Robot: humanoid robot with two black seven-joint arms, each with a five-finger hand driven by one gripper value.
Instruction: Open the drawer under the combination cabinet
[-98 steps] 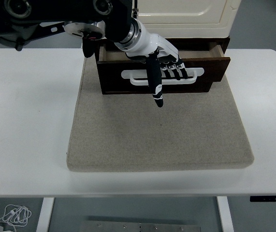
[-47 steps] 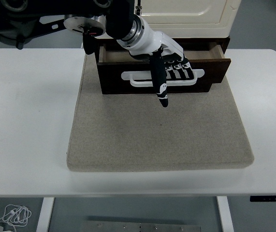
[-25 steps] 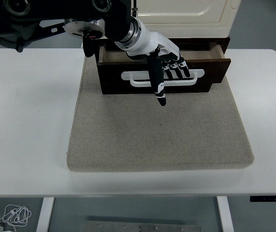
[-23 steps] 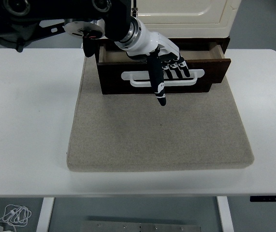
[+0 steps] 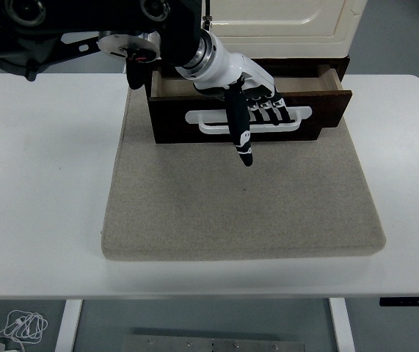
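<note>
Hooking fingers (image 5: 266, 110) behind drawer handle (image 5: 297, 117)

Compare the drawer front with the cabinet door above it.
The drawer front is dark brown wood; the cabinet door is cream. The drawer stands pulled out partway with the left hand hooked in its white handle; the door sits shut and untouched. Both face the robot.
</note>
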